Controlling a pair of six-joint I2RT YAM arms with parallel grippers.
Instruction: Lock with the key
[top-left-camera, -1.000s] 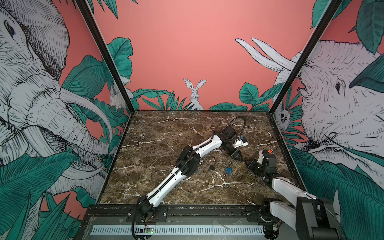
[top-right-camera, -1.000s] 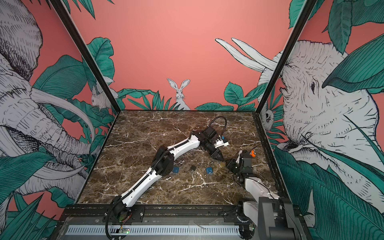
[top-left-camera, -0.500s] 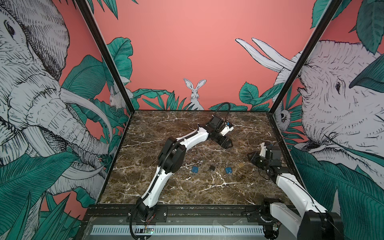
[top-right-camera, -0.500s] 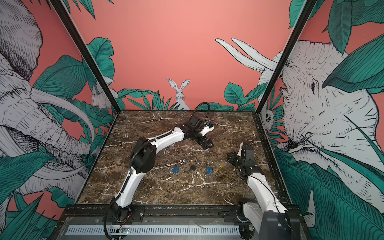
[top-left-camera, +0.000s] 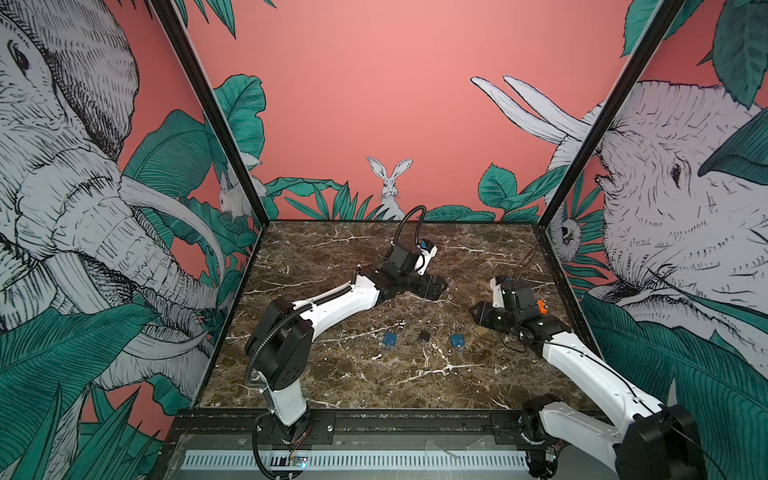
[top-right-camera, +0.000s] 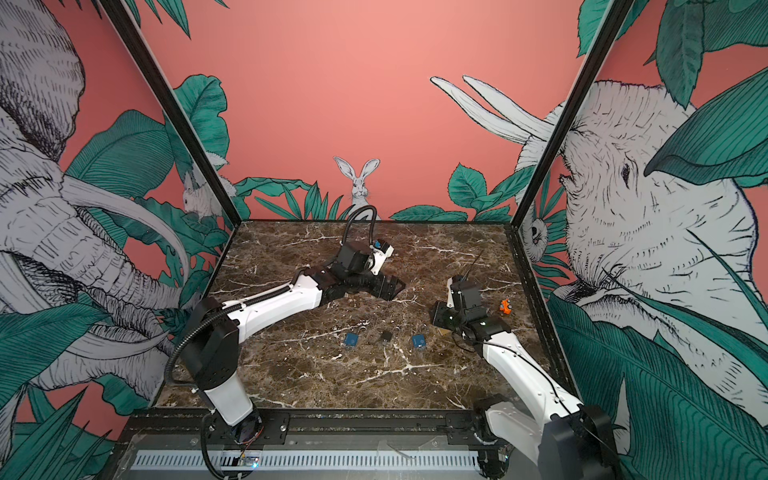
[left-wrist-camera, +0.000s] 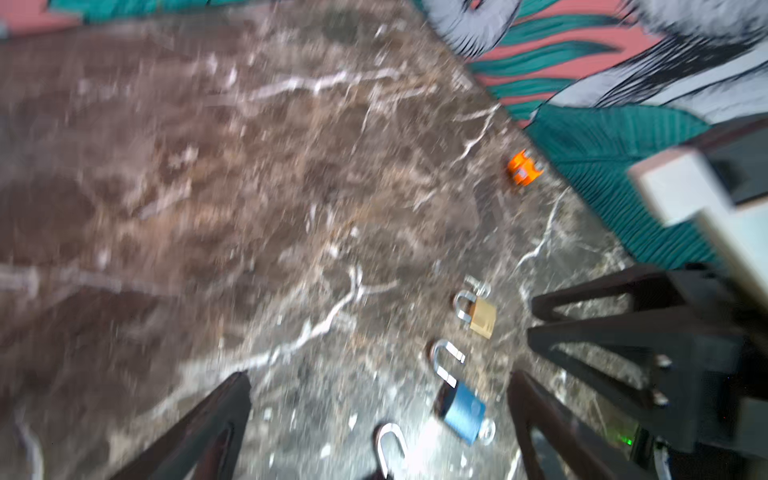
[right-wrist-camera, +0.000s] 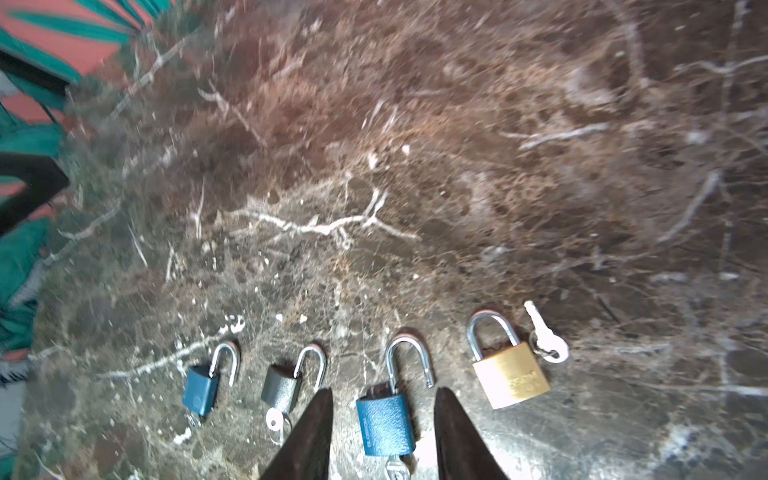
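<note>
**Brass padlock (right-wrist-camera: 511, 376) shut, key (right-wrist-camera: 546, 338) loose just beside it**

Across the marble table (top-left-camera: 332, 374), left to right in both top views, lie a small blue padlock (right-wrist-camera: 201, 388), a dark grey padlock (right-wrist-camera: 282, 384) and a larger blue padlock (right-wrist-camera: 386, 424), all with shackles swung open. The brass padlock comes last. The left gripper (top-left-camera: 436, 286) hangs farther back, well apart from the row, with its jaws spread wide and empty. The right gripper (right-wrist-camera: 384, 391) hovers near the brass padlock, jaws partly apart, gripping nothing.

A staged robot test cell; printed jungle murals (top-left-camera: 62, 166) wall in a marble-look surface (top-left-camera: 353, 386). Black frame posts (top-left-camera: 212, 112); two robot arms (top-left-camera: 340, 299) bolted to a front rail (top-left-camera: 395, 424).
</note>
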